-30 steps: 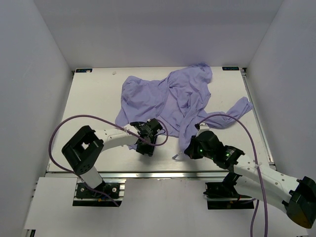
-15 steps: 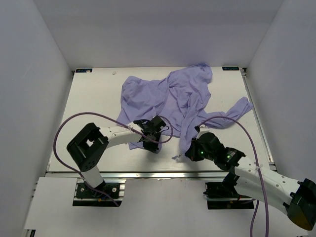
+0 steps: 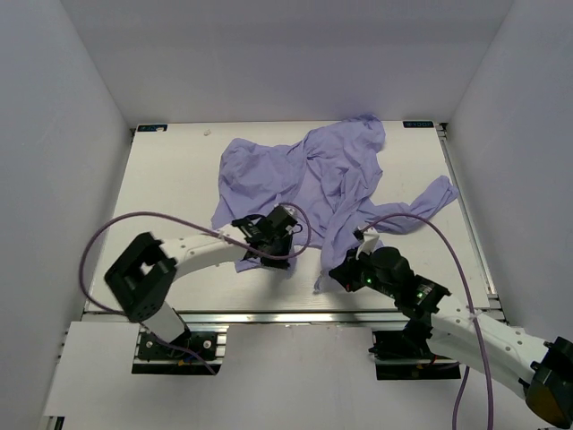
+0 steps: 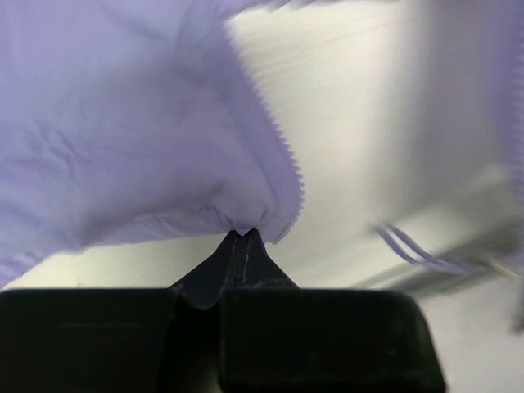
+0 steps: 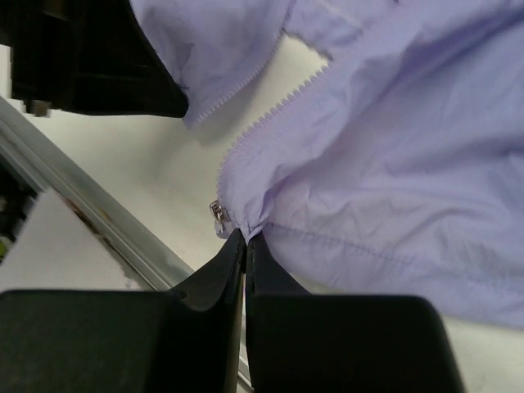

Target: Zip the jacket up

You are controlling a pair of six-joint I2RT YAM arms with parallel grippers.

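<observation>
Left gripper (image 4: 240, 239), right gripper (image 5: 246, 239), one jacket (image 3: 309, 175)

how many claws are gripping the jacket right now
2. The left claw pinches the jacket at a toothed front edge; the right claw pinches an edge beside the zipper slider.

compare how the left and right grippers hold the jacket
The left gripper pinches a jacket corner beside bare zipper teeth; the right gripper pinches one beside the metal slider. The left gripper sits farther from the table's near edge than the right gripper. Both are shut on lavender fabric.
</observation>
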